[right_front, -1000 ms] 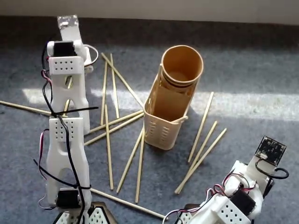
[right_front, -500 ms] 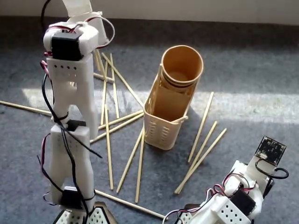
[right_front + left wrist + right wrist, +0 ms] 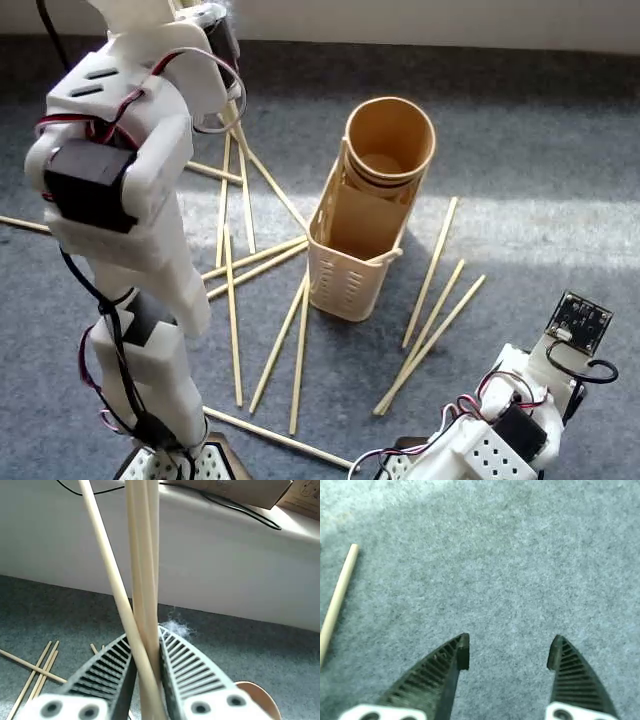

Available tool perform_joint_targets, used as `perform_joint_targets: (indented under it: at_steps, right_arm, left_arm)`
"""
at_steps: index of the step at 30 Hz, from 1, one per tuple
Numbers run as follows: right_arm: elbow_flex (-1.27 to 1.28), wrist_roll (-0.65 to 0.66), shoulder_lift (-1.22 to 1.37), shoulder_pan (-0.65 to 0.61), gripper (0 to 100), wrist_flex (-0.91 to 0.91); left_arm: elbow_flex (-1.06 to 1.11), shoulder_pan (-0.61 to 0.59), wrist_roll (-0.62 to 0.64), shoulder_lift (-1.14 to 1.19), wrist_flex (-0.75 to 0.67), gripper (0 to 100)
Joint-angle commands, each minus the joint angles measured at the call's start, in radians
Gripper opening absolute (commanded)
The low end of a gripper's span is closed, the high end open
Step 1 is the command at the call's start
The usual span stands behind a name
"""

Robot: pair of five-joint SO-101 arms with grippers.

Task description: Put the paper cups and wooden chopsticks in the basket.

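Above the grey carpet (image 3: 520,555), the left gripper (image 3: 146,640) pinches a bundle of wooden chopsticks (image 3: 142,555), while the right gripper (image 3: 509,652) hangs spread wide, holding nothing.

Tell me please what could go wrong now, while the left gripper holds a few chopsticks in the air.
1. The chopsticks in the left gripper are crossed, not parallel, so the slanted one may slip out on the way to the basket.
2. The paper cups fill the back end of the basket; the long sticks may strike a cup rim, or tip the tall basket over.
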Motion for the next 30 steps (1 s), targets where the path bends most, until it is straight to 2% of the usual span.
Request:
perform_joint_targets:
  at_steps: [1,4,7,11,20,22,26,30]
  right_arm:
    - [0.13,-0.008,0.007,-0.008,25.5,0.005]
    - [0.13,-0.008,0.007,-0.008,25.5,0.005]
    - [0.13,-0.008,0.007,-0.008,25.5,0.005]
    - [0.13,-0.008,0.007,-0.008,25.5,0.005]
    - [0.13,-0.008,0.007,-0.008,25.5,0.005]
    - [0.13,-0.008,0.007,-0.008,25.5,0.005]
    - [0.13,-0.008,0.007,-0.008,25.5,0.005]
    - [0.13,-0.008,0.007,-0.008,25.5,0.005]
  left_arm:
    - [-0.031,0.044,0.006,-0.099,0.028,0]
    - [-0.016,0.07,0.006,-0.162,0.109,0]
    - [0.044,-0.001,0.048,-0.217,0.11,0]
    - [0.147,-0.002,0.057,-0.354,0.11,0]
    - [0.657,0.036,0.055,-0.792,0.106,0]
    - [0.791,0.036,0.055,-0.872,0.068,0]
    - [1.165,0.036,0.055,-1.07,-0.101,0]
    - [1.632,0.031,0.055,-1.334,-0.379,0]
